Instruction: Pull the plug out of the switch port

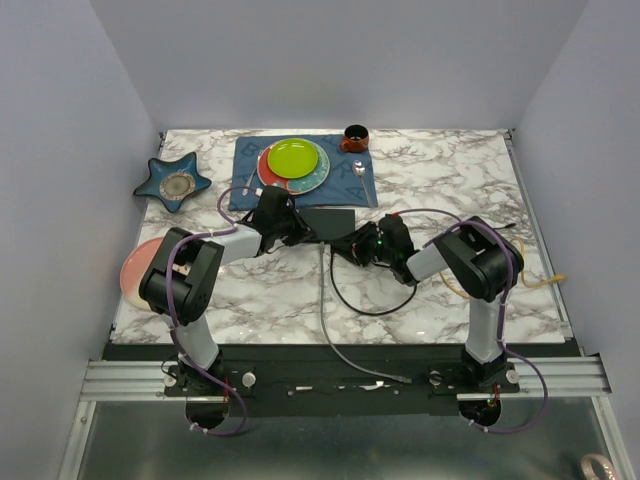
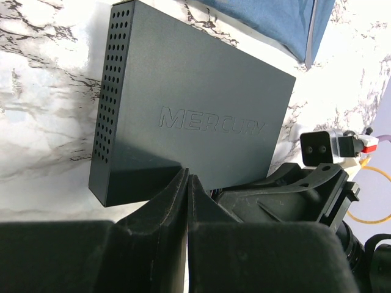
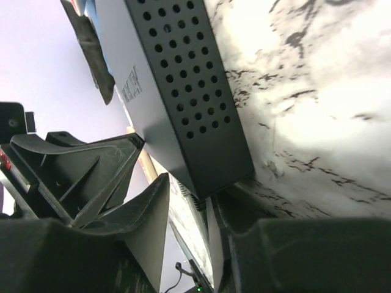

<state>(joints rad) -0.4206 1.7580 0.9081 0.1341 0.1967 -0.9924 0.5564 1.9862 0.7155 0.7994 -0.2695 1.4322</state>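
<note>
1. I see the switch [image 1: 330, 220] lying flat on the marble worktop [image 1: 450, 170], just in front of the blue cloth mat [image 1: 355, 185] and between my two arms.
2. The left gripper [image 2: 186, 176] sits at the switch's left end. Its fingers are pressed together with no gap between them, and their tips are right at the box's near edge, below the embossed lettering.
3. The right gripper [image 3: 186, 195] is at the near right corner. Its fingers stand apart, with the perforated end of the box reaching down between them. I cannot tell whether they press on anything.
4. A grey cable [image 1: 322, 300] runs from the switch's near edge straight towards the arm bases. The plug itself is hidden from me.
5. A black cable [image 1: 365, 308] loops on the worktop below the right gripper.
6. On the mat are a green plate [image 1: 292, 157] stacked on other plates and a dark red cup [image 1: 354, 137] at the far right corner.
</note>
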